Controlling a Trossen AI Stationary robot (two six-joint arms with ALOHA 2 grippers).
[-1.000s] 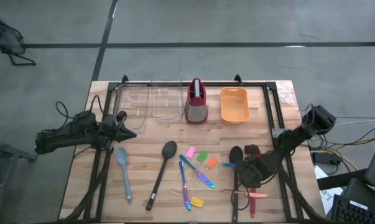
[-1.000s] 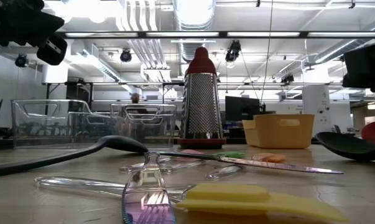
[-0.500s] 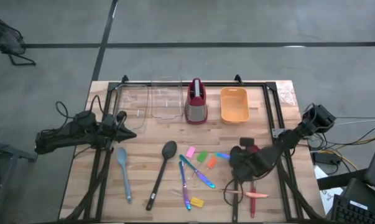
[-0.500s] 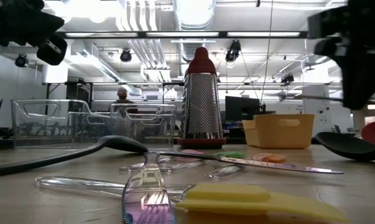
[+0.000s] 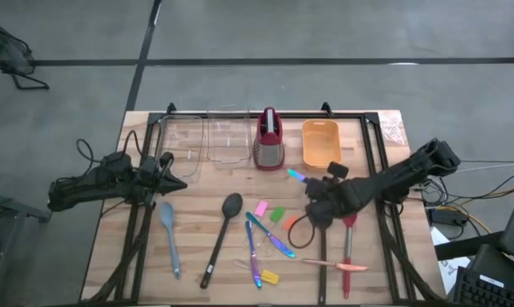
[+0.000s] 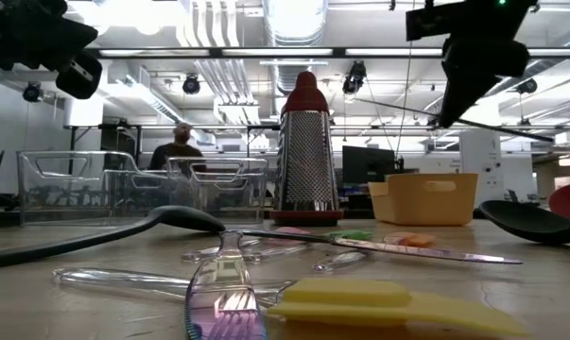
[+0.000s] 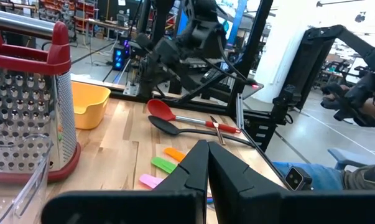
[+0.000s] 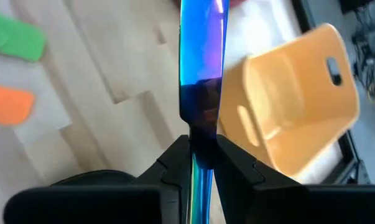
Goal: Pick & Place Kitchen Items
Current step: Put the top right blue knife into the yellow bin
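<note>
The right claw has risen toward the orange bin, grasping the iridescent knife.

A robotics lab or workshop: a wooden worktop on bare concrete floor, exposed ceiling ducts and strip lights overhead, computer monitors and equipment racks behind.

No legible txt, labels, brand marks, nos. or signs in any view: none on the kitchen items, bins, arms or tabletop; background room too indistinct to read.
</note>
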